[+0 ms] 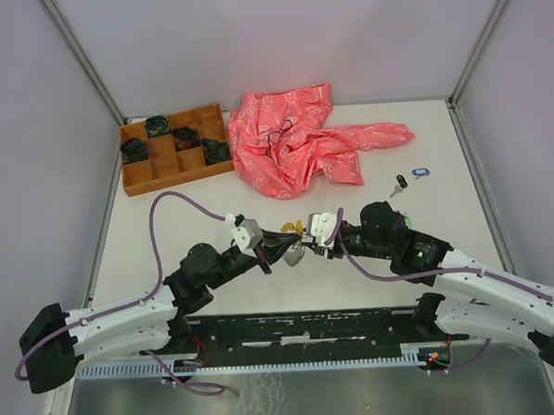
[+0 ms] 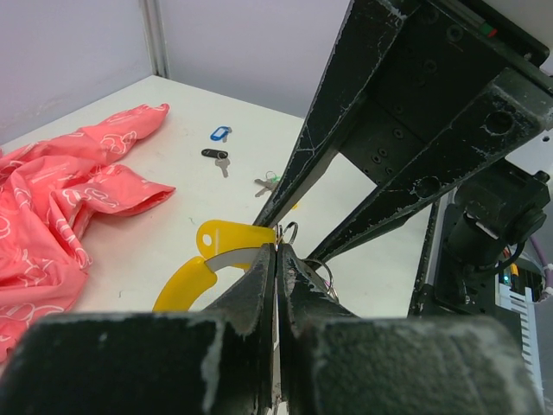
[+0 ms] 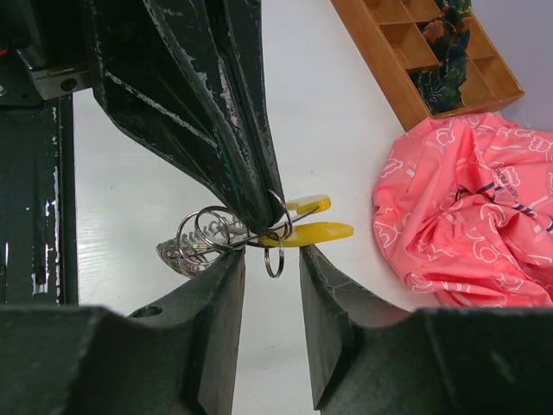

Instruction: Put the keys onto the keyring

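Keyring (image 1: 296, 253) in the overhead view hanging between the two arms at the front middle of the table (image 1: 166, 213), with left gripper (image 1: 280, 239) and right gripper (image 1: 308, 234) nearly tip to tip over it. Loose keys (image 1: 401, 182) well apart from it, off to the right near the pink cloth (image 1: 297, 141).

From the left wrist: left gripper (image 2: 278, 252) pressed together, clamped on the keyring (image 2: 216, 259) at its yellow plastic part. Three keys (image 2: 214, 154) lying flat beyond, with blue, black and green tags.

From the right wrist: right gripper (image 3: 271, 285) standing apart, a small split ring (image 3: 274, 259) dangling in the gap, apparently touching neither finger. Keyring (image 3: 200, 238) coils bunched just left of the left gripper's tip.

Likely light and springy; thin wire apt to twist or slide between smooth pads, so best held on the yellow plastic, broader and less slick. Keys probably stiff, light and flat on the surface, awkward to pinch by the blade; better taken by the plastic tag.
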Robot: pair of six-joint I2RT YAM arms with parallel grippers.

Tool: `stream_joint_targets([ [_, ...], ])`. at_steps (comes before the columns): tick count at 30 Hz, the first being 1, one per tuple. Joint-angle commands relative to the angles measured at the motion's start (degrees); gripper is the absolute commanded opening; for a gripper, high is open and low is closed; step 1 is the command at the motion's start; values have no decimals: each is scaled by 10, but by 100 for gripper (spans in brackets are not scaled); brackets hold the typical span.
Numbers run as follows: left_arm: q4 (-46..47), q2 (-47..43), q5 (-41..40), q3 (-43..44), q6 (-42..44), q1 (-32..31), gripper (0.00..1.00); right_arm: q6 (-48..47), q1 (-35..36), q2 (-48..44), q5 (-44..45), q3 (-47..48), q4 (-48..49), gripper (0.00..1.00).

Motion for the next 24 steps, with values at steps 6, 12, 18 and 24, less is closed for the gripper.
stream_joint_targets([
  [6,20,-20,16,3,37,0,3,10,-2,-3,-22,7,25,48],
  [12,10,-38,18,-1,52,0,3,13,-6,-8,-32,4,30,46],
  [18,10,-31,36,4,55,0,3,17,-10,0,-43,9,26,38],
  [24,14,-24,44,5,54,0,3,10,-14,4,-49,16,19,27],
])
